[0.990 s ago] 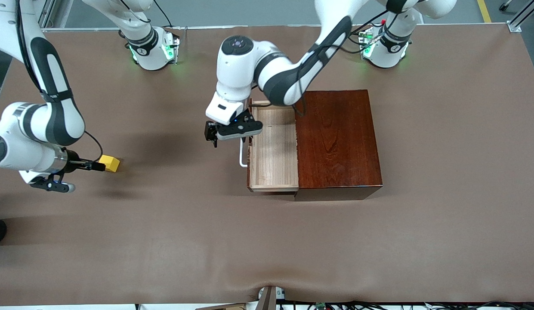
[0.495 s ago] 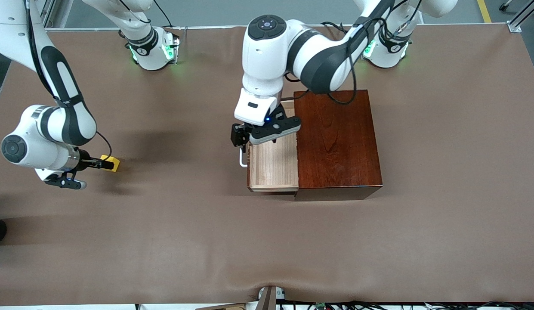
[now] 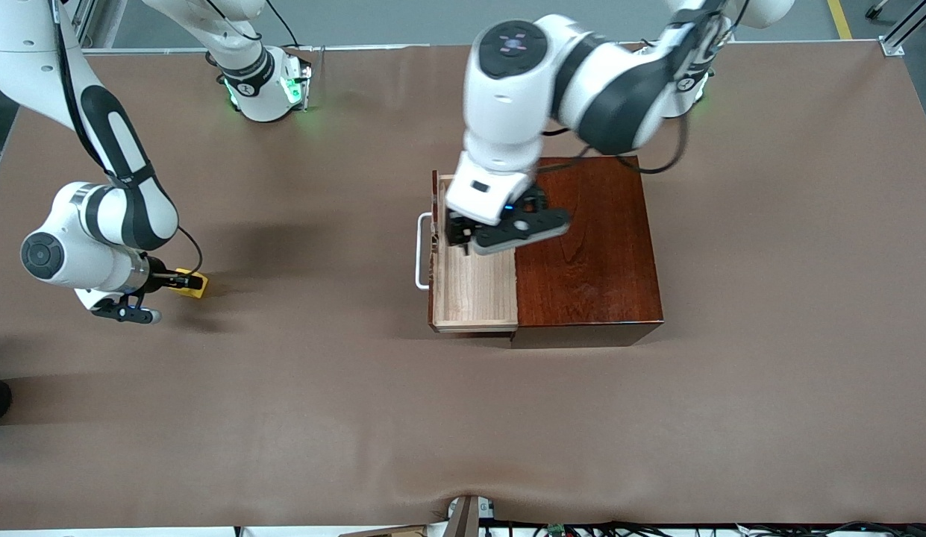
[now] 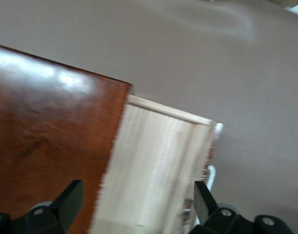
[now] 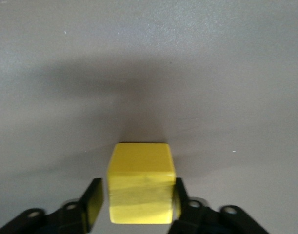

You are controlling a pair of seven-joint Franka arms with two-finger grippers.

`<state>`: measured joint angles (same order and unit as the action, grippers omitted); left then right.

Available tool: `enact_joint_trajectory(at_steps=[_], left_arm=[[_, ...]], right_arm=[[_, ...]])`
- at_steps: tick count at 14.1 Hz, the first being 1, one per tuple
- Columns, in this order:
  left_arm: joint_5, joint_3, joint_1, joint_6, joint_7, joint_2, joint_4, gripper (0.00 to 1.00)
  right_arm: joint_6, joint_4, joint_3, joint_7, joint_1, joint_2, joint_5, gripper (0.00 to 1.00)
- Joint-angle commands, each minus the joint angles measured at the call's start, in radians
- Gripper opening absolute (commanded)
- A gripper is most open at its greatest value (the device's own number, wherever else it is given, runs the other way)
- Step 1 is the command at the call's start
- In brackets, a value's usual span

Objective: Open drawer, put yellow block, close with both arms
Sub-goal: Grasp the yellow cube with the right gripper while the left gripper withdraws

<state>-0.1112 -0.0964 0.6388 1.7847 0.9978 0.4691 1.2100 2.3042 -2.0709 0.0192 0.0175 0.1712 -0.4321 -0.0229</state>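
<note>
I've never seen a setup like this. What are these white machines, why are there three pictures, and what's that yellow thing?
These are two robot arms bolted to a brown table, each ending in a two-fingered pincer. The wide picture looks down from a camera facing them. The other two come from small cameras on each arm's wrist, looking past the pincer.

On the table sits a dark wooden box with its pale drawer pulled open; the drawer has a white handle. The left pincer is open, over the drawer, holding nothing.

Toward the right arm's end of the table lies a yellow block. The right pincer has a finger on each side of it; whether it grips yet, I can't tell.
</note>
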Motion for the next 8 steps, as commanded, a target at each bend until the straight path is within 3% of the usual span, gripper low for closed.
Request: enact_joint_trajectory(at_steps=[1,8], left_arm=[[0.050,-0.009,-0.100,-0.080,-0.169,-0.098,0.064,1.00],[0.104,-0.009,-0.428,-0.087,-0.572,-0.351,0.305,1.00]], right_arm=[[0.003,-0.009,-0.016,0.032,0.025,0.006,0.006,0.00],[-0.253,0.110,-0.028,0.012,-0.013,0.056,0.009,0.00]])
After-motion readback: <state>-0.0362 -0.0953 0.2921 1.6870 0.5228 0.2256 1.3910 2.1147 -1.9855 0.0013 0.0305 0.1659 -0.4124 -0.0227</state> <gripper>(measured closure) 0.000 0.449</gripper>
